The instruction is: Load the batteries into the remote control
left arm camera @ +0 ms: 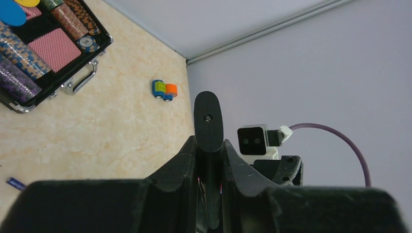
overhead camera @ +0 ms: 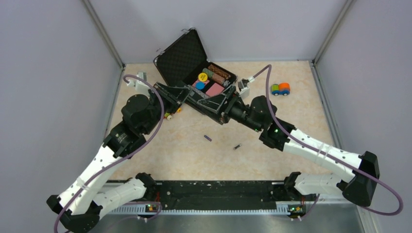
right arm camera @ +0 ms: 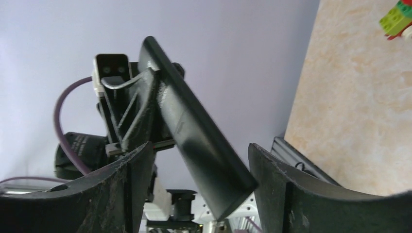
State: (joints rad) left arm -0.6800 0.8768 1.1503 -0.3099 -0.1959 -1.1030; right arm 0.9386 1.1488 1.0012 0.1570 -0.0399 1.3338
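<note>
My left gripper [left arm camera: 210, 145] is shut on the remote control [left arm camera: 208, 121], a slim black bar held edge-on above the table. Its far end reaches between the fingers of my right gripper [right arm camera: 200, 148], which stands open around the remote control [right arm camera: 194, 131], with a wide gap on one side and a thin one on the other. In the top view the left gripper [overhead camera: 180, 95] and right gripper [overhead camera: 204, 102] meet in front of the case. Two batteries lie on the table: a purple one [overhead camera: 207, 138] and a dark one [overhead camera: 237, 145].
An open black case of poker chips [overhead camera: 187, 60] stands at the back, right behind both grippers. A small toy car [overhead camera: 281, 89] sits at the back right. Grey walls close in the table on three sides.
</note>
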